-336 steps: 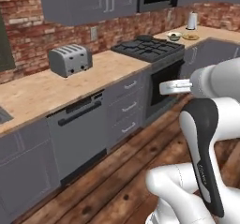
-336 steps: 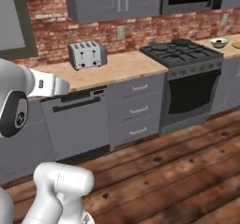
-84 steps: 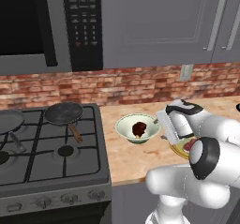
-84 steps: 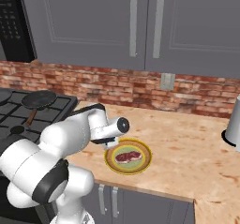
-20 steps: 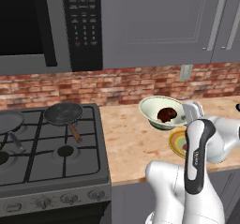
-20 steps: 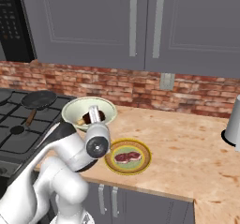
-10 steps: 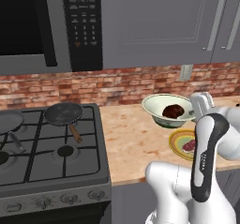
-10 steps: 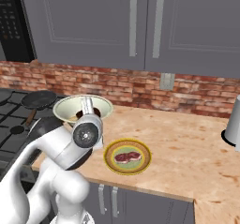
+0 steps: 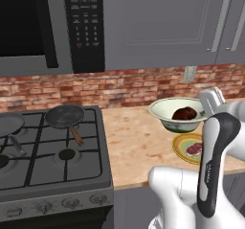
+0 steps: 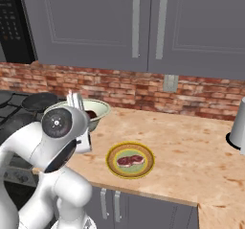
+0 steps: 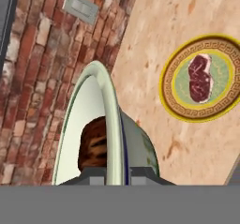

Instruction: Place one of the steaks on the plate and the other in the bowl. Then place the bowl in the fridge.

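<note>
Black microwave [image 9: 83,27]: display legible, "0:38". Pale cream-white flaring bowl [image 9: 178,114] carrying dark brown-red steak [image 9: 184,113], raised above table [image 9: 134,142]; gripper [image 11: 111,175] clamped on its rim.

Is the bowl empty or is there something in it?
Not empty. The bowl, pinched by its rim in the gripper, holds the dark brown steak.

The bowl [image 9: 178,114] hangs above the counter [image 9: 134,142], its rim pinched in the gripper [image 11: 116,175], with one steak [image 9: 184,113] inside. The plate [image 10: 130,160] lies on the counter below and nearer the front edge, bearing the other steak [image 10: 130,161]. The stove [image 9: 48,149] stands to the left.
</note>
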Controlling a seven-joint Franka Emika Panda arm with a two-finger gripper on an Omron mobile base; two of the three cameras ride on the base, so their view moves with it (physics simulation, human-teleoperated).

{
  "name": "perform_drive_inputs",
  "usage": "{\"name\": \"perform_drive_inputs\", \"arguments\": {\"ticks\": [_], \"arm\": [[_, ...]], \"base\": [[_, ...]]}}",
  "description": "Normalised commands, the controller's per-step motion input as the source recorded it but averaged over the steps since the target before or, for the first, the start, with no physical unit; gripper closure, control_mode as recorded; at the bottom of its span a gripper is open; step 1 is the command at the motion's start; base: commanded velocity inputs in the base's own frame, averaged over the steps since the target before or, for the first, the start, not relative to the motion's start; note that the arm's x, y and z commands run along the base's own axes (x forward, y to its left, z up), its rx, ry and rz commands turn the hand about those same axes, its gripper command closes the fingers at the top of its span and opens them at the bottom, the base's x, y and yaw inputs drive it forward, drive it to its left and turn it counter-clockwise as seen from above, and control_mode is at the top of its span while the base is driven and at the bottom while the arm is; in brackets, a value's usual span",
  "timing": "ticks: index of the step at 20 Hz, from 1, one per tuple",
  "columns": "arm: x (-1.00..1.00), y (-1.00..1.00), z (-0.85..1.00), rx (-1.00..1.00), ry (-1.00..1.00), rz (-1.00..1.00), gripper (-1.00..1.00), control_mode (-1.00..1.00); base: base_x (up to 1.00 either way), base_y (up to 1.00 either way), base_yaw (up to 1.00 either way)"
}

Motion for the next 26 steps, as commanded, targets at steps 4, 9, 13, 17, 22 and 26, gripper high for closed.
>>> {"name": "perform_drive_inputs", "arguments": {"ticks": [4, 9, 13, 17, 22, 26], "arm": [[-0.35, 0.19, 0.0, -0.01, -0.05, -0.28, 1.0, -1.0], [-0.44, 0.23, 0.11, 0.0, -0.21, -0.04, 1.0, -1.0], [-0.69, 0.1, 0.12, 0.0, -0.3, 0.01, 1.0, -1.0], [-0.38, 0.07, 0.0, 0.0, -0.12, 0.0, 1.0, 1.0], [0.0, 0.0, 0.0, 0.0, 0.0, 0.0, 1.0, 1.0], [0.0, 0.0, 0.0, 0.0, 0.0, 0.0, 1.0, 1.0]], "base": [[0.0, 0.0, 0.0], [0.0, 0.0, 0.0], [0.0, 0.0, 0.0], [-0.32, 0.08, 0.0], [-0.67, 0.4, -0.04], [-1.0, 0.29, 0.0]]}}
